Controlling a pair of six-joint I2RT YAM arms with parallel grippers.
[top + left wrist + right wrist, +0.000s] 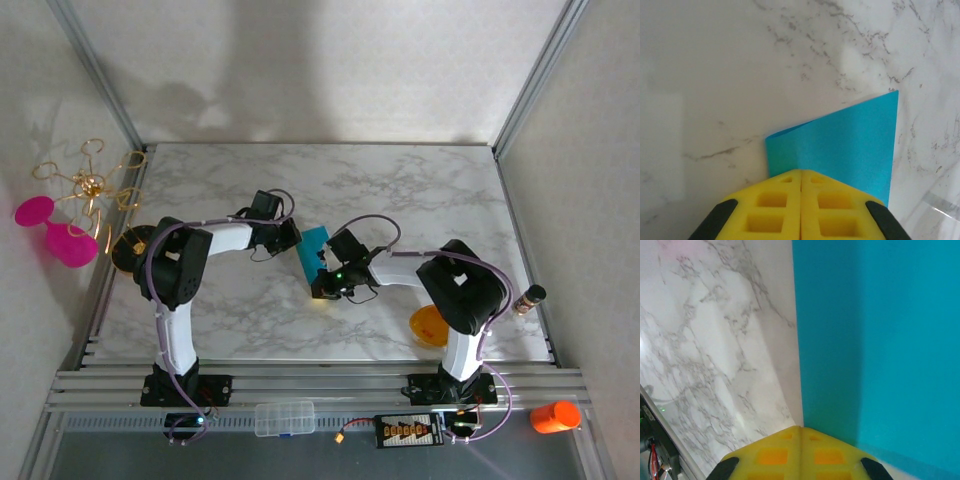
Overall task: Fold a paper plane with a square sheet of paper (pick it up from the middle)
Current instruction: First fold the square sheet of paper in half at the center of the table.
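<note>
Mid marble table [400,190], clear of every edge: nothing pinched in the left gripper [800,174], jaws pressed together on the half-folded square sheet of paper [850,145], likely to anchor it. Pressed together too at the right gripper [800,430], tip against the sheet's straight edge, probably to set the crease; cannot tell if pinching paper.

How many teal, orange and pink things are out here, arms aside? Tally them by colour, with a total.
Teal: 1, the sheet of paper
Orange: 2, the bowl and the cup
Pink: 1, the stemmed glass
Total: 4
</note>
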